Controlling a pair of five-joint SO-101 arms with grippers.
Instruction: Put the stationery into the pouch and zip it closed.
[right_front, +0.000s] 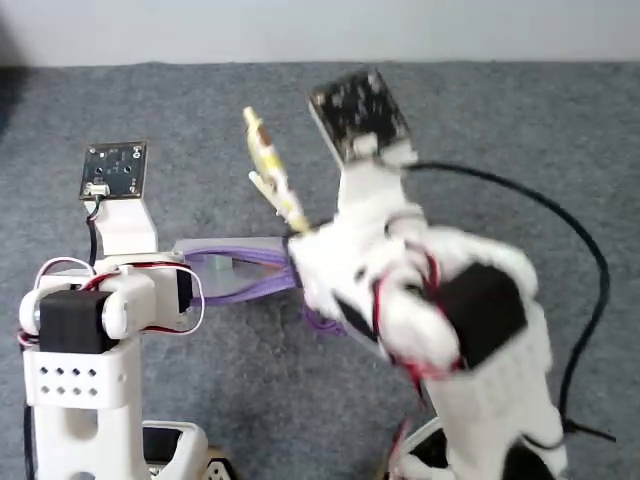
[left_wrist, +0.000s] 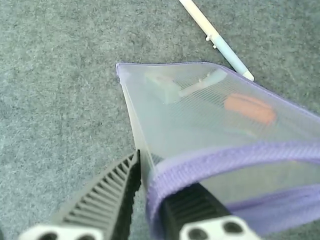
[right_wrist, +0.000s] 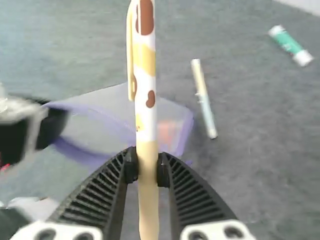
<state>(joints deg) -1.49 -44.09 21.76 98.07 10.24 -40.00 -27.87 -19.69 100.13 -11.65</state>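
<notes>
The left end effector (left_wrist: 147, 176) is pressed together on the near edge of the pouch (left_wrist: 210, 125), one finger outside the clear wall and the other under the purple zipper band. The pouch stretches away from it across the grey worktop (left_wrist: 55, 100), with the mouth at the gripped end. Through the wall an orange item (left_wrist: 250, 108) and a white item (left_wrist: 167, 86) show, both lying inside towards the far end.

The right end effector (right_wrist: 146, 168) pinches a spotted pen (right_wrist: 142, 75), cream with brown and yellow patches. The pen points straight out ahead of the fingers, above the pouch and across the middle of it as seen from the wrist. In the high view the right arm's white body covers the end of the pouch nearest to it.

Beyond the pouch's far edge, just beside one corner, a pale pen (right_wrist: 204, 97) lies flat on the worktop, outside the pouch. A green-and-white tube (right_wrist: 290, 45) lies well apart from the pale pen, farther out from the right end effector.
</notes>
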